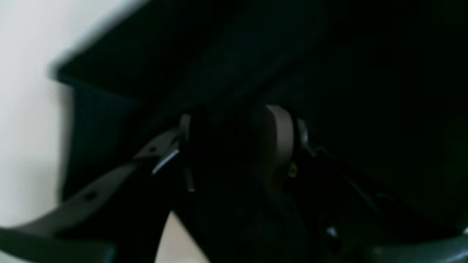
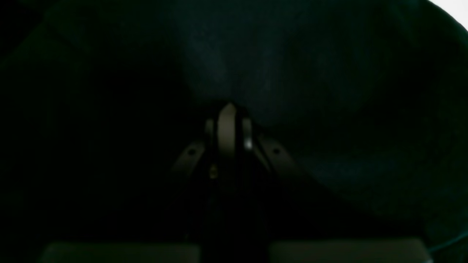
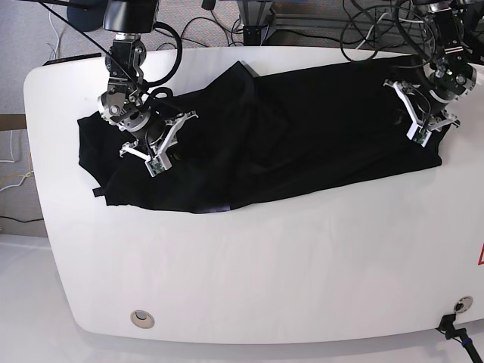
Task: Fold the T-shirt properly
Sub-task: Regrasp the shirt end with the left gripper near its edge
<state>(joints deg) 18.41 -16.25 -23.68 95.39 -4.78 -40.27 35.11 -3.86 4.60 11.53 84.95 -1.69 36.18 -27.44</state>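
- Base view first: bare white table (image 3: 249, 280) up front, and beyond it the black T-shirt (image 3: 302, 151) sprawls across the far half, plain side up, rumpled, one flap lying over the middle.
- Right gripper (image 3: 156, 155) is down on the shirt's bunched end, at this view's left; its wrist view shows the pale fingertips (image 2: 227, 124) pressed together amid dark cloth, so it looks pinched on fabric.
- Left gripper (image 3: 425, 127) sits at the opposite end, by the shirt's edge near the table's far corner; its wrist view is blurred, but the fingers (image 1: 279, 135) stand a little apart with black cloth beyond them, so it reads as not yet holding the shirt.
- Judgement: only one end held, this is the spreading step, before any real fold.
- Next move calls for closing the left gripper on its end of the shirt before pulling the ends apart evenly to flatten wrinkles; an uneven tug could slip the cloth or drag it sideways.
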